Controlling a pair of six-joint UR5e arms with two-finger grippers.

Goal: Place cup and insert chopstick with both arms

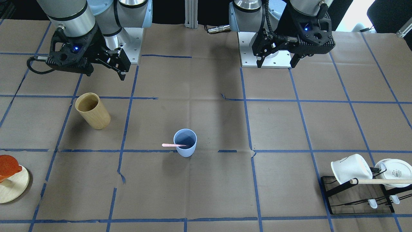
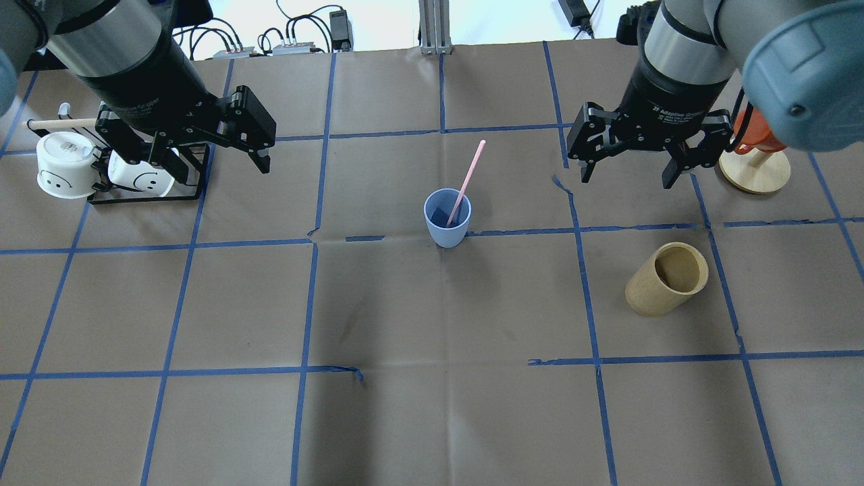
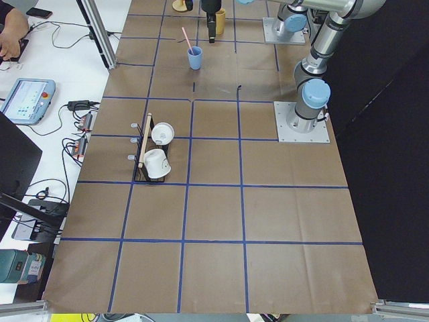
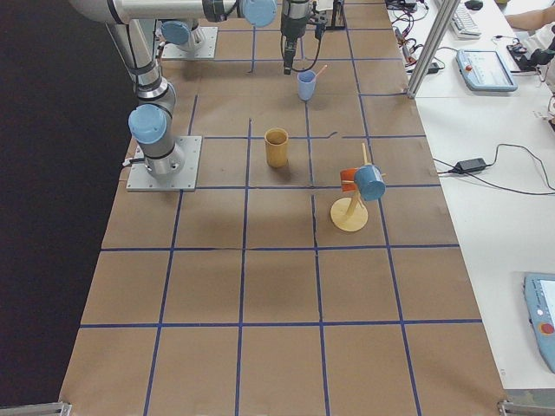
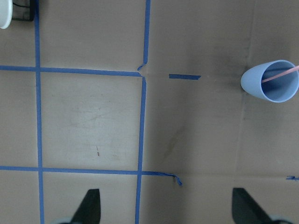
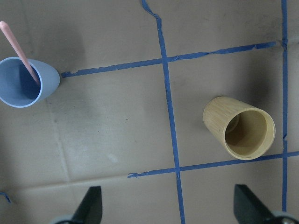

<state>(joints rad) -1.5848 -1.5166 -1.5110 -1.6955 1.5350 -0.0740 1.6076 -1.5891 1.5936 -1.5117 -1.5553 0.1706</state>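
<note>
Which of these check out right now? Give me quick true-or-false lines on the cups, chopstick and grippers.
1. The chopstick stands in the blue cup. True.
2. The left gripper holds the chopstick. False: it is open, empty and away from the blue cup.
3. The right gripper is open. True.
4. The bamboo cup lies on its side. False: it stands upright, apart from the blue cup, on the robot's right of it.
</note>
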